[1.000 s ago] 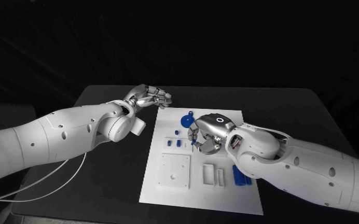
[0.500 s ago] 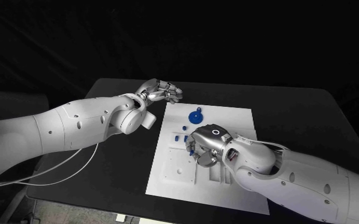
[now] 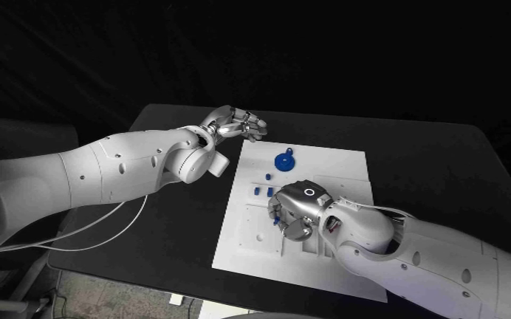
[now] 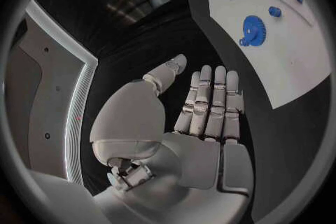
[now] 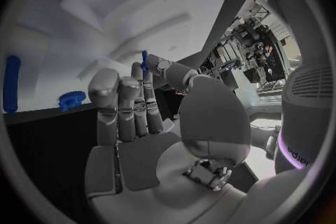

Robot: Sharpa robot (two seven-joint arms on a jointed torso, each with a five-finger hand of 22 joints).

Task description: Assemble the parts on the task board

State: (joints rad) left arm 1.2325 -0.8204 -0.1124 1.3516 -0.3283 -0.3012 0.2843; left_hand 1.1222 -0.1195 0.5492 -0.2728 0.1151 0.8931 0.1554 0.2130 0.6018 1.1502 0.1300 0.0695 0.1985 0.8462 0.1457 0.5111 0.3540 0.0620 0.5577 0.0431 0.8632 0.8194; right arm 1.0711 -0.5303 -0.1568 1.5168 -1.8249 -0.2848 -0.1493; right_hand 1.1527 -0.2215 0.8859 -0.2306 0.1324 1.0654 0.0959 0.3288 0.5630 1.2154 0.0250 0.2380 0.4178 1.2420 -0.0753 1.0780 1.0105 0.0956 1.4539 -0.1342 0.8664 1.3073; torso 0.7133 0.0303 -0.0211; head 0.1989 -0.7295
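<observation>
A small blue peg point(image 5: 144, 60), seemingly light, rigid and best taken mid-shaft, is pinched in the right hand point(image 3: 295, 212) over the task board point(image 3: 330, 179), while the left hand point(image 3: 236, 122), at ten o'clock, is held empty, fingers partly curled.

I count one task board point(image 3: 341, 179), one blue gear point(image 3: 284, 161), three small blue pegs point(image 3: 263, 190) beyond the right fingers, one blue pin point(image 5: 144, 59) between fingertips.
</observation>
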